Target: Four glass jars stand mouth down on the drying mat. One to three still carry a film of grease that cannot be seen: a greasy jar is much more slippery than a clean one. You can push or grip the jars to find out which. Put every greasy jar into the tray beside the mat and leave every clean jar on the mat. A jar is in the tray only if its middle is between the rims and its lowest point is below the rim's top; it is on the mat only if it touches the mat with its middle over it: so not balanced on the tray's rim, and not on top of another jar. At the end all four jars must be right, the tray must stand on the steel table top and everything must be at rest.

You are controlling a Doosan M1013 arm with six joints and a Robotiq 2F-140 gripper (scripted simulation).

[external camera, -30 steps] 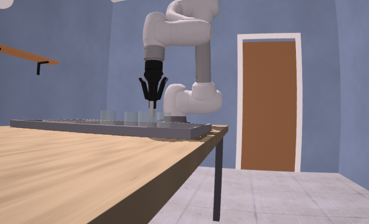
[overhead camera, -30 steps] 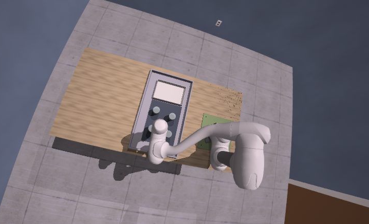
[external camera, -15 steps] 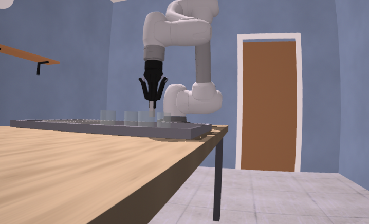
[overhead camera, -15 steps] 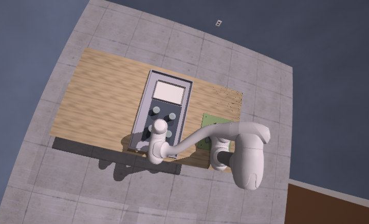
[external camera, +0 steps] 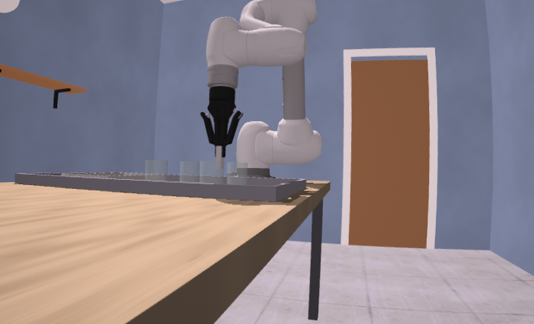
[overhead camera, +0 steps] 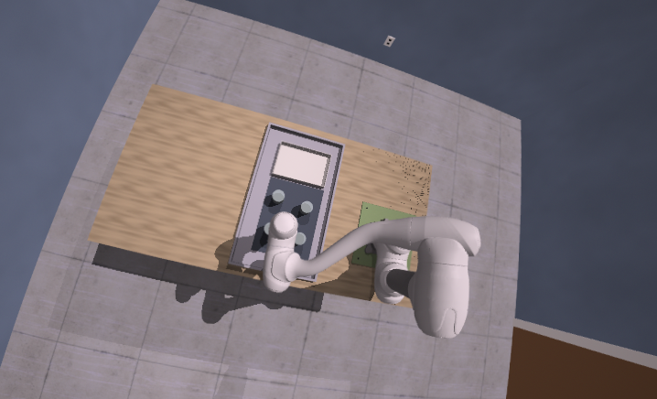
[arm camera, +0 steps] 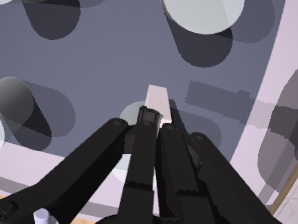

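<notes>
Four clear glass jars stand mouth down on the dark drying mat [overhead camera: 286, 210]. In the overhead view I see three of them plainly [overhead camera: 277, 197] [overhead camera: 306, 207] [overhead camera: 299, 239]; the fourth [overhead camera: 267, 229] is partly hidden under my wrist. In the side view the jars stand in a row [external camera: 156, 169] [external camera: 189, 171] [external camera: 210, 172] [external camera: 236, 172]. My gripper [external camera: 219, 154] points straight down, shut and empty, with its tips at about jar-top height among the jars.
The pale tray [overhead camera: 301, 163] lies beside the mat at the far end of the grey steel table top [overhead camera: 252, 218], and holds nothing. The steel top rests on a wooden table [overhead camera: 172, 168]. My arm's base [overhead camera: 390, 272] stands on a green plate at the right.
</notes>
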